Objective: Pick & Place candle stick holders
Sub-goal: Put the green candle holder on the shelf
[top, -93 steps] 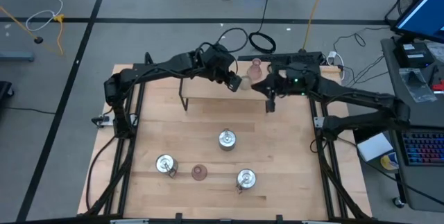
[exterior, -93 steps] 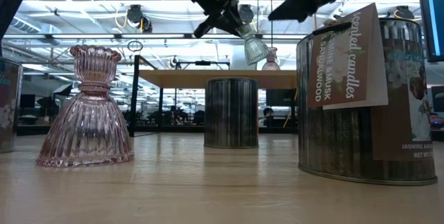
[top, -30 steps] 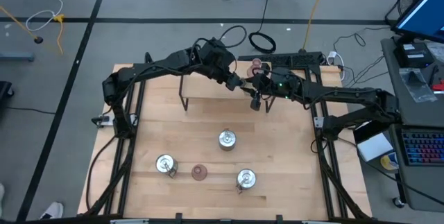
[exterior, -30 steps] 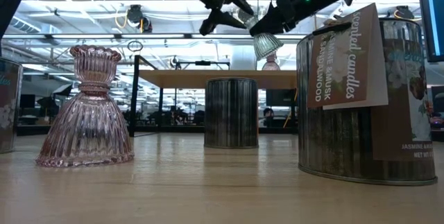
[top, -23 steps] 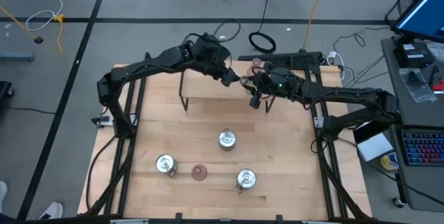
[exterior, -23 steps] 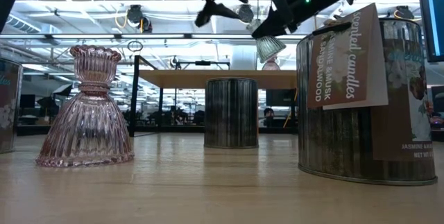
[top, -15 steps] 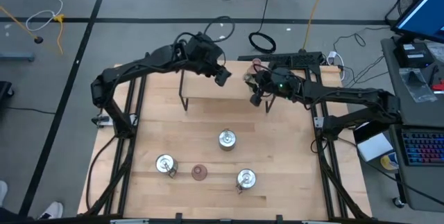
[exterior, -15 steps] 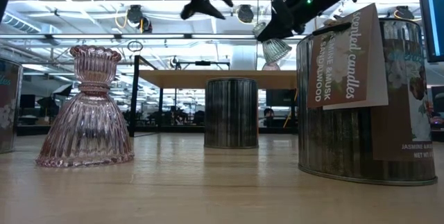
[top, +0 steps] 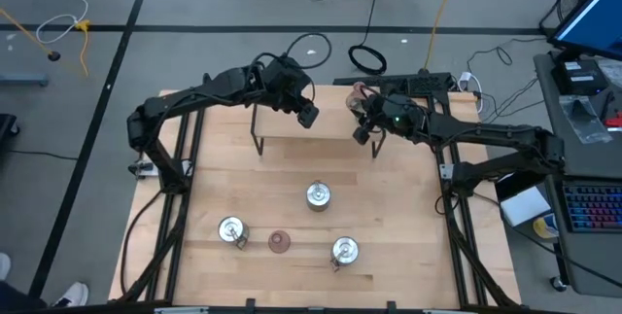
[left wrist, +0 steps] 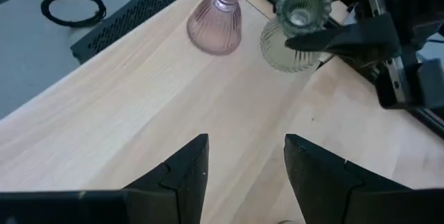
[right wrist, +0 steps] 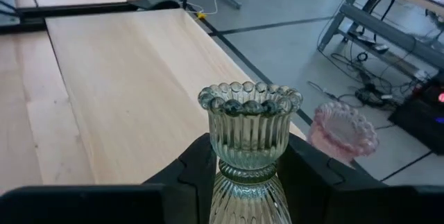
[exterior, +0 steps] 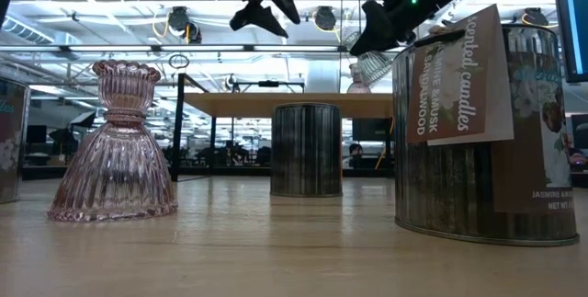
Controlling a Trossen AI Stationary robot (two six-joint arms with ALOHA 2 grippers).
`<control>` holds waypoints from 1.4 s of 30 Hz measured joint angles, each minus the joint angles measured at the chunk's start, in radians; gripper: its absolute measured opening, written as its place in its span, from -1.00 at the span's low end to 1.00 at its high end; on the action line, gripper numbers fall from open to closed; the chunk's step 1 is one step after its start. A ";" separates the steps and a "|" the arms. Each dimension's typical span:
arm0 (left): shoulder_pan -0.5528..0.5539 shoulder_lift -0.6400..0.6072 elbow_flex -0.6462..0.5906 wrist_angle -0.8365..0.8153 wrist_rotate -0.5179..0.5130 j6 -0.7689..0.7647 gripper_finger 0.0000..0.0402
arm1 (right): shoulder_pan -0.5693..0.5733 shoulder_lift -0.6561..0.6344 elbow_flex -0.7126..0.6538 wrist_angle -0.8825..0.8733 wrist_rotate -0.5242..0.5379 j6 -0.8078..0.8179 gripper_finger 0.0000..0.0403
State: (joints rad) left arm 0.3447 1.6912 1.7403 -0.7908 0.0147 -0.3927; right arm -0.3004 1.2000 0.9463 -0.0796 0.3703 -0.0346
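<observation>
While the right claw (right wrist: 243,175) grips the olive-green glass holder (right wrist: 248,144) by its neck above the raised shelf (top: 292,129), beside a pink holder (right wrist: 343,132), the left claw (left wrist: 243,161) hovers nearby, fingers apart and empty. Three silver candle tins and another pink holder (top: 279,242) stand on the surface (top: 389,207).

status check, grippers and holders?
Right gripper shut on green holder, above shelf. Left gripper open, empty. Pink holder on shelf beside it. Nothing blocking.
</observation>
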 joint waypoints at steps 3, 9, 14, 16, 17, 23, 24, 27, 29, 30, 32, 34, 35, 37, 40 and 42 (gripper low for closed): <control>-0.001 0.000 -0.017 -0.001 0.000 0.000 -0.05 | 0.000 -0.005 0.000 -0.015 0.003 0.027 -0.42; -0.007 0.001 -0.054 -0.001 0.001 -0.001 -0.05 | 0.000 -0.009 -0.001 -0.010 0.035 0.085 -0.42; -0.020 0.001 -0.065 0.001 0.001 0.015 -0.05 | 0.000 -0.009 -0.013 0.004 0.084 0.127 -0.42; -0.023 0.001 -0.065 0.000 0.001 0.025 -0.05 | 0.000 -0.009 -0.025 0.001 0.083 0.155 -0.42; -0.025 0.001 -0.065 0.000 0.001 0.029 -0.05 | 0.000 -0.009 -0.033 0.006 0.087 0.169 -0.42; -0.026 0.001 -0.065 -0.001 0.001 0.046 -0.05 | 0.008 -0.009 -0.146 0.277 0.107 0.192 -0.42; -0.026 0.001 -0.065 -0.003 0.003 0.048 -0.05 | 0.009 -0.009 -0.168 0.324 0.104 0.194 -0.42; -0.026 0.001 -0.065 -0.024 0.010 0.051 -0.05 | 0.008 -0.009 -0.235 0.441 0.105 0.199 -0.42; -0.026 0.001 -0.065 -0.030 0.010 0.051 -0.05 | 0.012 -0.009 -0.276 0.505 0.107 0.199 -0.42; -0.026 0.001 -0.065 -0.032 0.011 0.051 -0.05 | 0.015 -0.009 -0.296 0.543 0.108 0.199 -0.42; -0.026 0.001 -0.065 -0.031 0.011 0.051 -0.05 | 0.022 -0.009 -0.330 0.615 0.106 0.197 -0.42; -0.026 0.001 -0.065 -0.029 0.011 0.050 -0.05 | 0.028 -0.009 -0.363 0.682 0.107 0.178 -0.41; -0.026 0.001 -0.065 -0.029 0.011 0.050 -0.05 | 0.029 -0.009 -0.377 0.711 0.112 0.165 -0.41; -0.026 0.001 -0.065 -0.029 0.011 0.050 -0.05 | 0.034 -0.009 -0.395 0.740 0.142 0.145 -0.41; -0.026 0.001 -0.065 -0.024 0.012 0.049 -0.05 | 0.035 -0.009 -0.419 0.743 0.183 0.138 -0.41; -0.026 0.001 -0.065 -0.020 0.013 0.048 -0.05 | 0.034 -0.009 -0.425 0.752 0.182 0.126 -0.41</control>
State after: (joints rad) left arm 0.3183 1.6920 1.6749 -0.8110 0.0274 -0.3450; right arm -0.2661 1.1912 0.5217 0.6720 0.5525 0.0914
